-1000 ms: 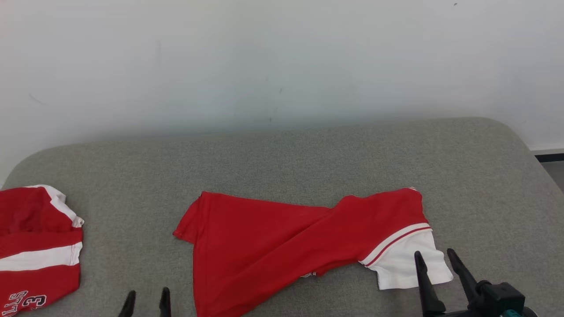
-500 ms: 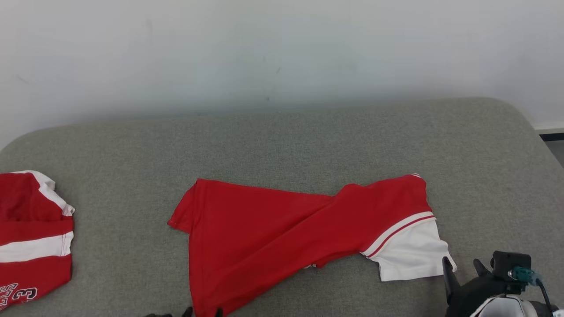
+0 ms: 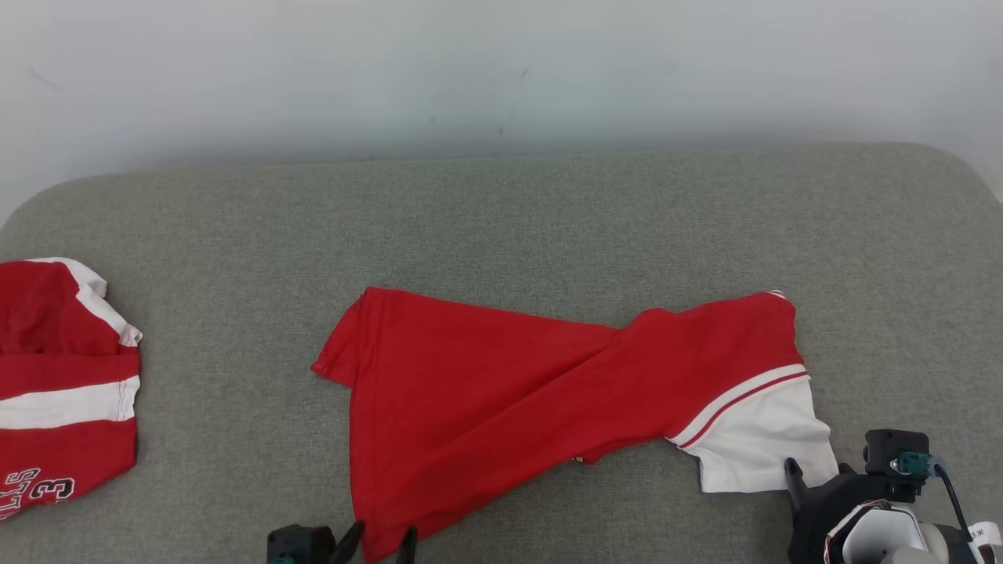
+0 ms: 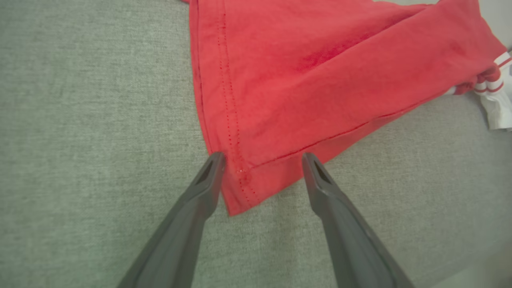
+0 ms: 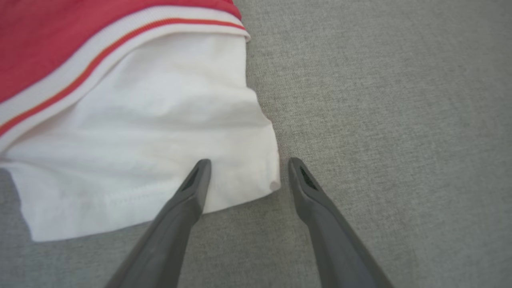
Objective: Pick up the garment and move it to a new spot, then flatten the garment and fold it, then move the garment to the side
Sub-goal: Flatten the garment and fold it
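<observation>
Two claws, both open: my left claw (image 4: 262, 158) straddles the near hem corner of the red garment (image 3: 501, 399), and my right claw (image 5: 249, 162) its white sleeve corner. The garment lies rumpled on the middle of the surface (image 3: 548, 219). I should pinch deep, then lift evenly.

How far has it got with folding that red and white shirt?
Nothing looks finished: the garment lies rumpled and unfolded on the grey cushion. The left gripper and right gripper are open, each straddling a corner. Gripping, flattening, folding and moving aside remain.
</observation>
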